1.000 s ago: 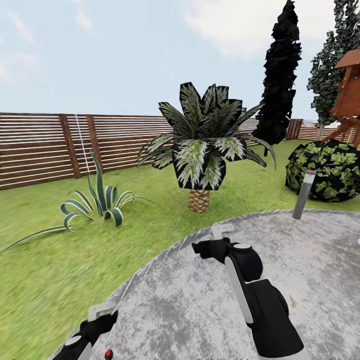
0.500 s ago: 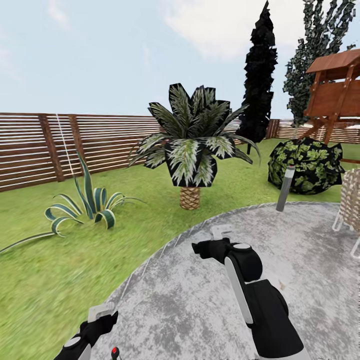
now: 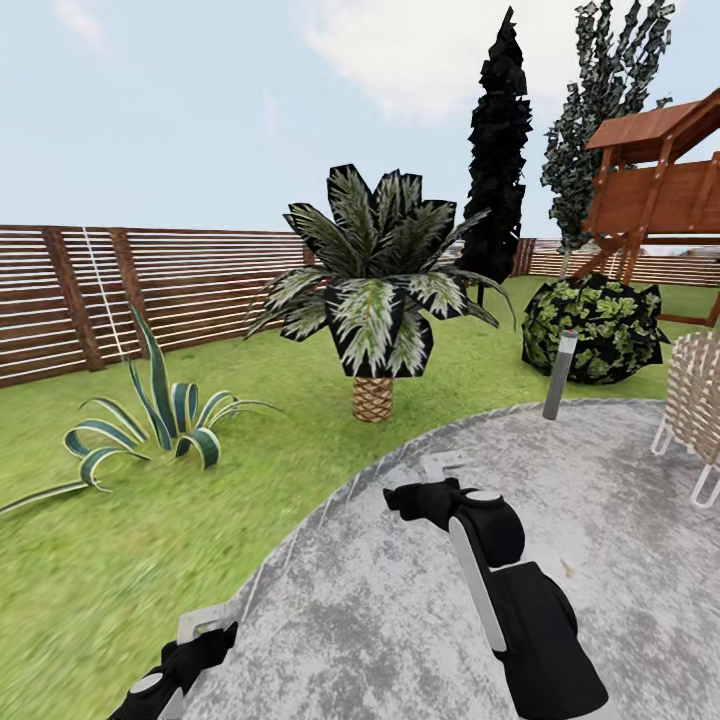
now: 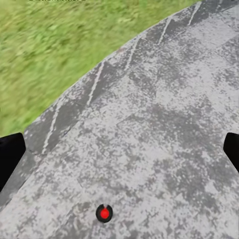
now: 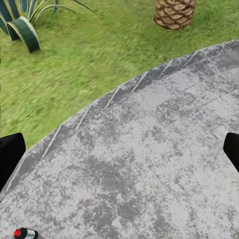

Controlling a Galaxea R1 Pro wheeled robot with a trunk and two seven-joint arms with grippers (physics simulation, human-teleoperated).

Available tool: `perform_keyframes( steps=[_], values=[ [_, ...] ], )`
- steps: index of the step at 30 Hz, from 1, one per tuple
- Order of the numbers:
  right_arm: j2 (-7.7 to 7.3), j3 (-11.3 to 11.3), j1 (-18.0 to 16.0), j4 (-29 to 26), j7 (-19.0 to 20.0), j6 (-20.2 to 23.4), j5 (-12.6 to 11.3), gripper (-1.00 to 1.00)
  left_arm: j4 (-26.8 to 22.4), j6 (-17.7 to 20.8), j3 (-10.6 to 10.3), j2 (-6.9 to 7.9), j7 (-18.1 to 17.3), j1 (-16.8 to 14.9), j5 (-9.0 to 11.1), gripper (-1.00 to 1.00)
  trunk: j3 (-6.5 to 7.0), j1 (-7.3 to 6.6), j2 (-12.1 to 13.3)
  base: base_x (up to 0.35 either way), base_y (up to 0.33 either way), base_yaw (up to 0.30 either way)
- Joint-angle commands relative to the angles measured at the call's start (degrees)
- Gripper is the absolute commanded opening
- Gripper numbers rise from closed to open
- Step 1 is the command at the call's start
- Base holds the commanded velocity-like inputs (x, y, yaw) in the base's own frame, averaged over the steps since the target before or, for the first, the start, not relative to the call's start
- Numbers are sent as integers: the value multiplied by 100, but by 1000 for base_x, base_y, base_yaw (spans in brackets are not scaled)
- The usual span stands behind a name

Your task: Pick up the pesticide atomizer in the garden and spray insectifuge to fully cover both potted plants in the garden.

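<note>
Atomizer on the patio, both grippers empty — nothing grasped yet.

The pesticide atomizer (image 4: 104, 213) stands low in the left wrist view as a small red tip on the gravel patio (image 3: 600, 520), and shows again at the lower left corner of the right wrist view. The left gripper (image 3: 205, 625) and right gripper (image 3: 445, 468) have their fingers spread apart. The risk, as I judge it — the bottle sits outside the head view, so a blind reach could tip it over.

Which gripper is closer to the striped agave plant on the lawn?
Left. The left gripper sits at the patio's lawn-side edge, nearer the agave. The right gripper is farther in over the gravel.
</note>
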Motion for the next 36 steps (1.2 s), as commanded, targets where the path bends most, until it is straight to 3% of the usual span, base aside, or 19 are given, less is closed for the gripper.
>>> perform_keyframes(
  steps=[1,17,30,33,36],
  values=[
    [9,207,2,-4,-3,39,2,100,-58,17,40,-9,88,-4,104,100,-24,22,-43,13,15,-2],
    [3,334,9,-4,-3,48,5,100,-66,-345,31,-39,223,29,106,100,-311,374,-685,1,1,0],
    [-4,338,5,-4,-3,51,5,100,-31,-327,47,-26,153,42,132,100,-545,659,-1206,0,0,0],
    [-15,425,27,-4,-3,46,5,100,15,-195,58,-16,178,39,323,100,-598,725,-1327,0,0,0],
    [-13,453,28,-4,-3,48,5,100,34,-117,64,12,213,1,360,100,-652,791,-1447,0,0,0]
  ],
)
